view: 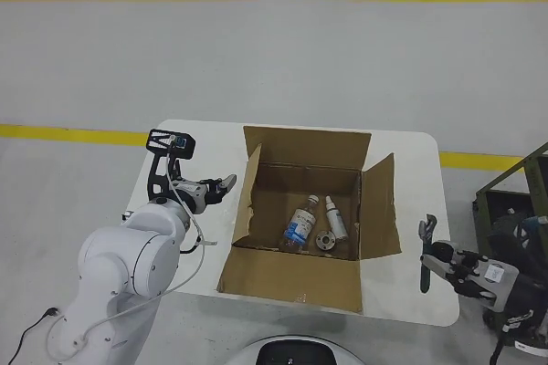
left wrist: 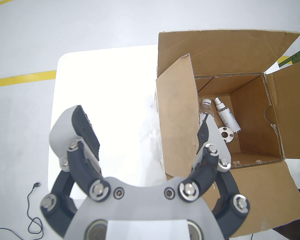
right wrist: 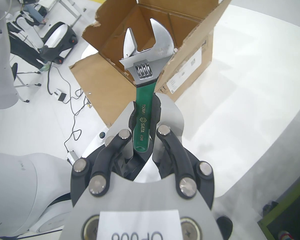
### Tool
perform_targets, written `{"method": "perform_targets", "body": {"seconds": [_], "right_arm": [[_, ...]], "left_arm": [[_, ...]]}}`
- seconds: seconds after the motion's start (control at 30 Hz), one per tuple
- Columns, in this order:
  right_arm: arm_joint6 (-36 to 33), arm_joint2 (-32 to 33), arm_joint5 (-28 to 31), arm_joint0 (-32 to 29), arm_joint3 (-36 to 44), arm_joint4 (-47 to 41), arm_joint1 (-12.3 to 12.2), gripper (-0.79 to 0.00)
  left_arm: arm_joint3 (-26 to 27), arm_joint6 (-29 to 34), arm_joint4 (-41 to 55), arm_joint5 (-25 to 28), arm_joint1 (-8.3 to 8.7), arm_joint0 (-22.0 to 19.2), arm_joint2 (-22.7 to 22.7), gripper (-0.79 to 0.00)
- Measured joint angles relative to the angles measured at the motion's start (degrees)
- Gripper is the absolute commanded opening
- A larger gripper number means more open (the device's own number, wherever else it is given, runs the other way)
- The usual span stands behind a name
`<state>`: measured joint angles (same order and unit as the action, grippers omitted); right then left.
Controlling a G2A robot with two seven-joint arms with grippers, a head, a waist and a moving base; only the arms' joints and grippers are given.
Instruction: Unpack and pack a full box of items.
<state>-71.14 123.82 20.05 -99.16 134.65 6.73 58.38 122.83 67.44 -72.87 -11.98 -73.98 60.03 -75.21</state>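
We saw the right gripper (right wrist: 145,108) clamped on a lettered, green-handled wrench (right wrist: 143,68); the left gripper (left wrist: 142,116) hung apart beside the labelled box (left wrist: 175,106).

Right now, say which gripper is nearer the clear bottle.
Left. The left gripper is outside the box wall by the bottle; the right gripper, holding a wrench, is past the opposite flap.

Matt, corrugated brown cardboard box (view: 292,274); wrench (right wrist: 143,76) with shiny bare-metal head and smooth green coated handle; glossy, smooth white bench (view: 416,182).

Print on wrench (right wrist: 145,76); box label (right wrist: 193,62) illegible.
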Motion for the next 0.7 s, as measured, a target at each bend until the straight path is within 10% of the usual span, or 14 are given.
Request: {"method": "perform_targets", "body": {"seconds": [0.7], "right_arm": [[2.8,-10.4,-3.6,5.8,0.0,4.6,-1.0,-0.785]], "left_arm": [[0.0,0.0,0.0,0.0,0.00,0.0,0.0,0.000]]}}
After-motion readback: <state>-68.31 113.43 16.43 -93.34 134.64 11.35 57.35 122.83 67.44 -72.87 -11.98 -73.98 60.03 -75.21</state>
